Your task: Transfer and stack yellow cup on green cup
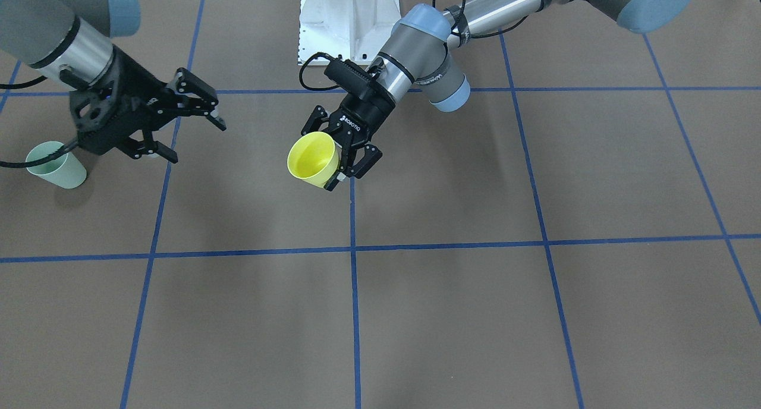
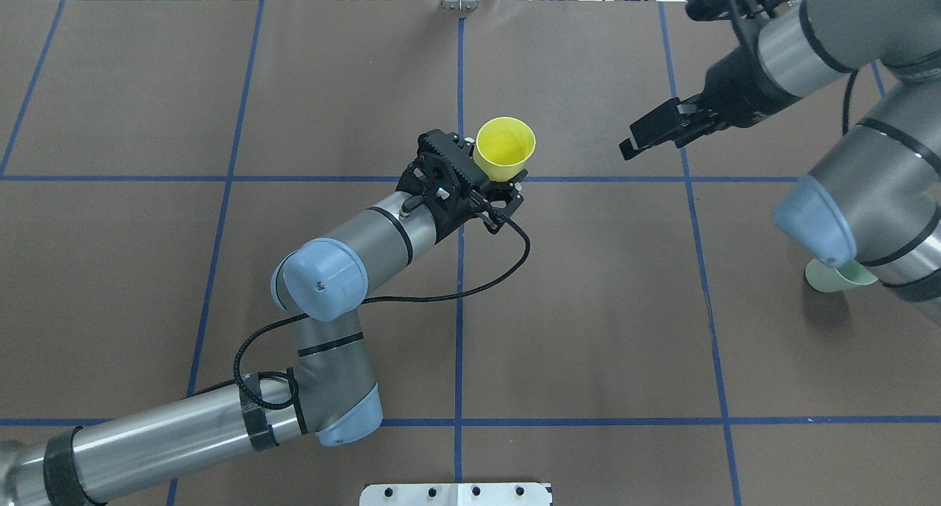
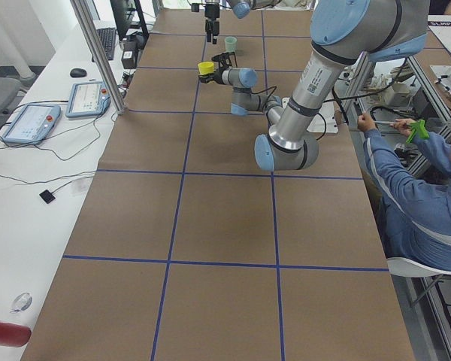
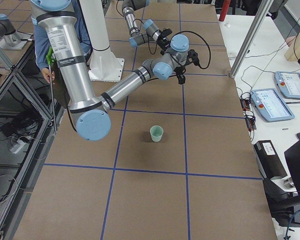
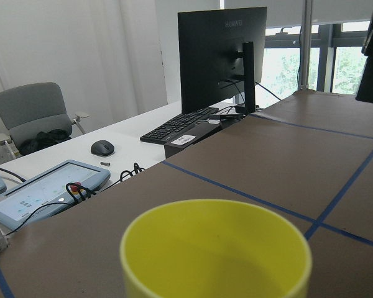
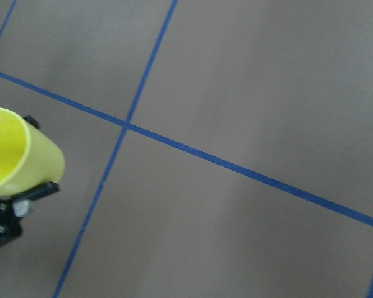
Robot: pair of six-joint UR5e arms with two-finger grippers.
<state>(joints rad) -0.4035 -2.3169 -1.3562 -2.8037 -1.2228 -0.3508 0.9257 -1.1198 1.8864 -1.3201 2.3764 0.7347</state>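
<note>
Green cup: the green cup (image 1: pixel 56 165) stands mouth up on the bench (image 1: pixel 475 314), about midway out on my right side. My right arm (image 2: pixel 809 43) passes above it, and nothing is inside it or touching it.

Left jaws: clamped on the yellow cup (image 1: pixel 312 158) low on its wall, near the bottom. My left arm (image 2: pixel 382 234) reaches out to about the middle of the bench.

Yellow cup: held off the bench near the centre blue tape line (image 1: pixel 354 248) and well apart from the green cup. It is tilted, with its open mouth turned partly towards my right side. The rim and upper wall are bare of fingers.

Right jaws: apart and empty, hanging above the bench about as far out as the yellow cup. They point towards the yellow cup, but a wide gap is left between us. My right wrist view catches the cup only at its edge.

Beyond the bench: a monitor (image 5: pixel 221 56) and a keyboard (image 5: pixel 177 124) sit on the side desk past the far edge.

Step in hand: I judge this to be the transfer, with my left offering the cup and my right lined up to receive it. The stacking has not begun.

Next move: my right jaws should close the gap and straddle the free upper wall, clear of my left fingers. They should clamp before my left lets go. After that the cup must be turned mouth up, centred over the green cup and lowered straight in.
</note>
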